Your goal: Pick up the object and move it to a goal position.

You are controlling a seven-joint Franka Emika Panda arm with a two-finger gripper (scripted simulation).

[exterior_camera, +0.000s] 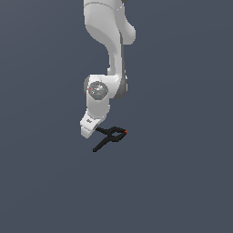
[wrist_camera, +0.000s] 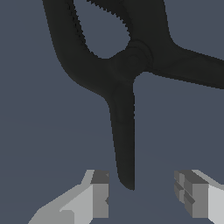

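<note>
Right now your gripper stands wide, its two fingers apart on either side of one thin handle of the black spring clamp, with bare gaps showing between the pads and that handle. Around the clamp you see only a flat, uniform dark blue-grey surface, on which the clamp appears to lie; its red-orange tip points away from the gripper.
</note>
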